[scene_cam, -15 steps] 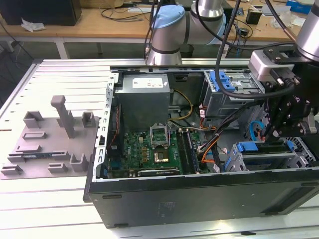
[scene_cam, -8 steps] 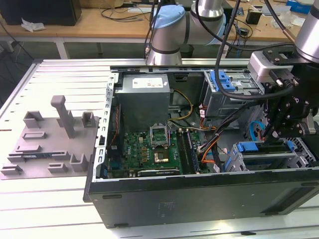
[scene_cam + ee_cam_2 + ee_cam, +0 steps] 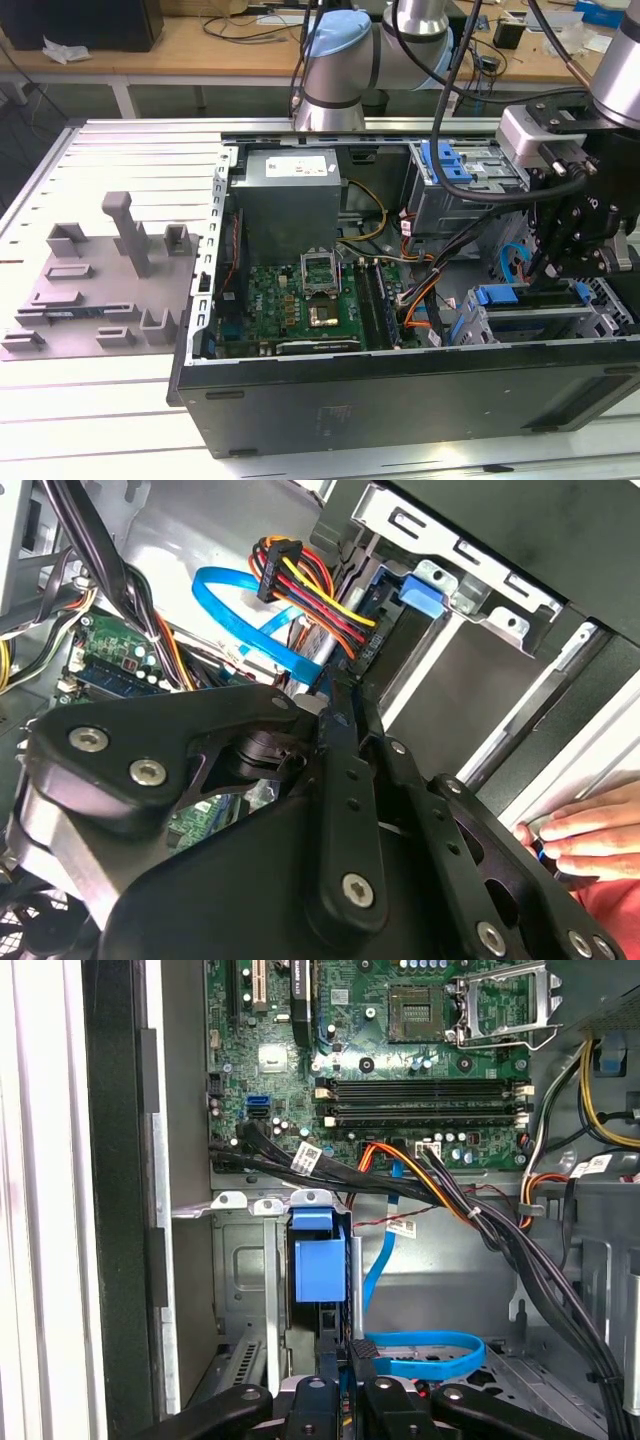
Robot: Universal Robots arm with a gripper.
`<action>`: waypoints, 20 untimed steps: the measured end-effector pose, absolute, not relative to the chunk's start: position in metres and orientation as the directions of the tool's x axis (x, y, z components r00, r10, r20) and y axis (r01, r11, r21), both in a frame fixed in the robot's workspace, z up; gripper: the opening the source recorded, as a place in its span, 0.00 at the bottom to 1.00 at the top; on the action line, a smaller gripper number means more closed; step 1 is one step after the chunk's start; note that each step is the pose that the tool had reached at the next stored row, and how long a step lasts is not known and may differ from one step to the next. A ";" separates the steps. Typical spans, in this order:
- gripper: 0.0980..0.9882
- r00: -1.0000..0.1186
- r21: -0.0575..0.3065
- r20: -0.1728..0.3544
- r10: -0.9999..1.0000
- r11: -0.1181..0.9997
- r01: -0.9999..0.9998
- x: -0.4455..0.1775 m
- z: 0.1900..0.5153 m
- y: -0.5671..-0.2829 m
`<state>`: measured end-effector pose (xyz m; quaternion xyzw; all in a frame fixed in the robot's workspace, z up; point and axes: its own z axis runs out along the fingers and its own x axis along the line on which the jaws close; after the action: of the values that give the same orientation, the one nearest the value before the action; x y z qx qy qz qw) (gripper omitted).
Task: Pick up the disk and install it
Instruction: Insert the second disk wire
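Observation:
The disk [image 3: 318, 1260] stands on edge in the grey drive cage [image 3: 240, 1290] at the front corner of the open computer case. Its blue plastic frame faces the camera. In the first wrist view my gripper [image 3: 350, 1355] sits right at the disk's near end, fingers drawn close together and shut on its edge. The second wrist view shows the black finger links meeting at the gripper [image 3: 338, 695], with a bit of blue between the tips. In the exterior view the gripper [image 3: 553, 262] hangs over that cage [image 3: 520, 322] on the exterior view's right.
Blue data cables [image 3: 420, 1352] and a black, orange and yellow cable bundle [image 3: 470, 1215] run beside the cage. The motherboard [image 3: 300, 300] covers part of the case floor. A second cage with a blue latch [image 3: 445, 160] stands behind. A grey fixture [image 3: 100, 280] lies left of the case. A hand [image 3: 590, 832] is beyond the case edge.

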<state>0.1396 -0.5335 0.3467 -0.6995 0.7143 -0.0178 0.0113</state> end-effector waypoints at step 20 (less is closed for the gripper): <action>0.07 -0.018 -0.041 0.009 -1.000 0.018 -0.999 0.140 0.341 -0.533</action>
<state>0.1398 -0.5334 0.3407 -0.7006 0.7132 -0.0178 0.0113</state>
